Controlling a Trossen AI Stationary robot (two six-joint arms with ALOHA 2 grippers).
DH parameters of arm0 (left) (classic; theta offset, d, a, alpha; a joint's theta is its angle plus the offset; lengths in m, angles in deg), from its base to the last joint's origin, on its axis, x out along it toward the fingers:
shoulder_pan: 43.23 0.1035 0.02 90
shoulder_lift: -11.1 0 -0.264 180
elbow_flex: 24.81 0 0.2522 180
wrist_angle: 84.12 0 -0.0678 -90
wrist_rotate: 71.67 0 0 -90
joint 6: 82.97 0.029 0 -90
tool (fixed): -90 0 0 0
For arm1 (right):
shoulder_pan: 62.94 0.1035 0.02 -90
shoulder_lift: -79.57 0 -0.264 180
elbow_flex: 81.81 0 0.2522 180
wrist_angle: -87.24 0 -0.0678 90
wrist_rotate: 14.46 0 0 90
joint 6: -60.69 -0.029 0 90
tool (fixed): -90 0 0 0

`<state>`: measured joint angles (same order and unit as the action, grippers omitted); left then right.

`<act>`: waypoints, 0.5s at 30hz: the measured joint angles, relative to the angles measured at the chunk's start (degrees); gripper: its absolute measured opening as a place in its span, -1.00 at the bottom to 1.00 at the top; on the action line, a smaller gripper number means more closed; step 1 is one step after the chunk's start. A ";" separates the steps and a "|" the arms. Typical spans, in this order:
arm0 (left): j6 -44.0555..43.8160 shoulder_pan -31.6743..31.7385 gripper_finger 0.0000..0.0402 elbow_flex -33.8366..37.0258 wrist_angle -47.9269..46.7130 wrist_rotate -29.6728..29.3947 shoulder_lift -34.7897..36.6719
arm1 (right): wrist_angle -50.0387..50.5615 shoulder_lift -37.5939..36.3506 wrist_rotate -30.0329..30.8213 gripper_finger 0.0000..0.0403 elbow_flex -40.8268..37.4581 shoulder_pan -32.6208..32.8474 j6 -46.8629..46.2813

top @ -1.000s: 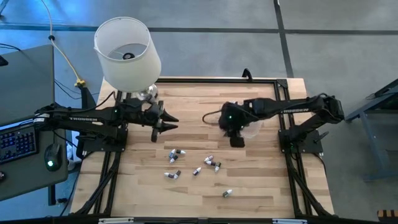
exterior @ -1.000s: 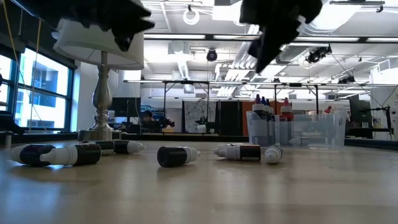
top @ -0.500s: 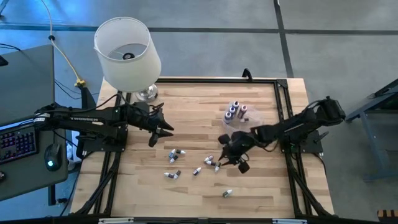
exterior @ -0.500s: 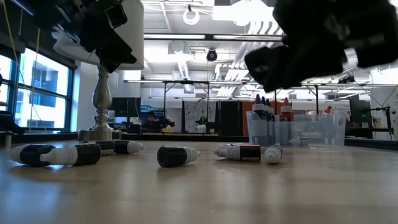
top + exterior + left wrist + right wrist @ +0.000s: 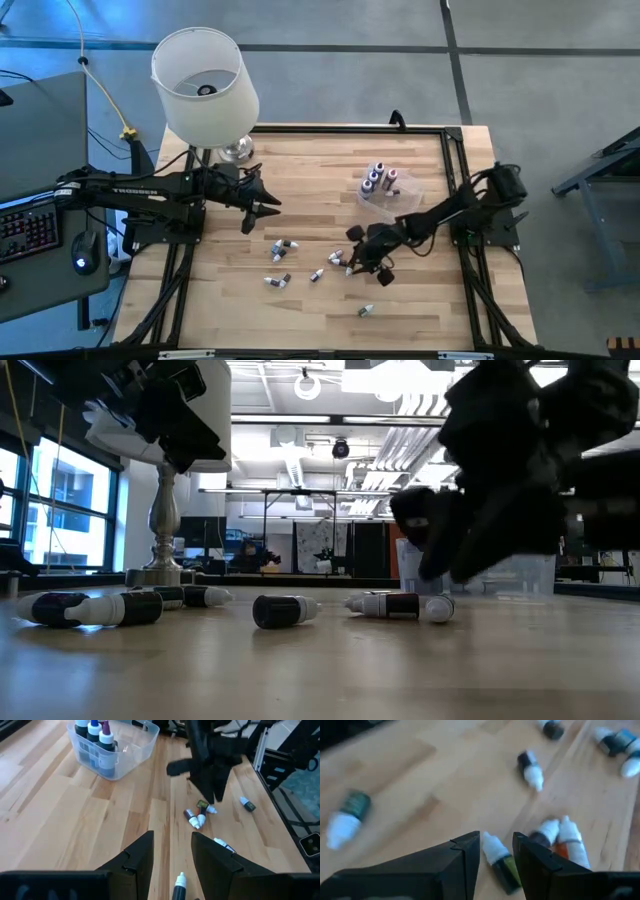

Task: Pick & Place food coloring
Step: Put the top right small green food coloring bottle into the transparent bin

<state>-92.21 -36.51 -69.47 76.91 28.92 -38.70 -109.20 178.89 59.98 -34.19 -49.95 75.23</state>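
Observation:
Several food coloring bottles (image 5: 283, 245) lie on their sides on the wooden table, in a loose scatter toward the near middle. Four more stand upright in the clear tub (image 5: 385, 185). My right gripper (image 5: 358, 265) hangs low over the right end of the scatter, open. In the right wrist view a green-bodied, white-capped bottle (image 5: 499, 859) lies on the wood between and just beyond its fingers (image 5: 465, 855); I cannot see them touch it. My left gripper (image 5: 272, 208) hovers open above the table's left part, with one bottle (image 5: 178, 885) below it.
A lamp with a white shade (image 5: 205, 85) stands at the table's far left corner, close behind my left arm. A lone bottle (image 5: 366, 311) lies near the front edge. A keyboard and a mouse (image 5: 82, 263) sit left of the table.
My right gripper has swung away from above the tub, coming down and toward the near edge, and tipped and rolled until it hangs low over the scattered bottles. My left gripper has tipped its fingers somewhat downward. No bottle has moved.

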 joint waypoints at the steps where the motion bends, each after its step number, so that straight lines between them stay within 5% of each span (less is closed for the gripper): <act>1: 0.00 0.00 -0.35 0.00 0.00 0.00 0.00 | 0.92 0.83 0.46 -0.46 0.55 -0.02 0.99; 15: -0.02 0.00 -0.35 0.00 -0.04 0.17 0.00 | 10.87 2.98 5.10 -0.54 3.69 -1.03 3.50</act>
<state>-92.23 -36.51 -69.47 76.86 29.10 -38.70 -98.33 181.87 65.08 -30.51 -50.98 78.73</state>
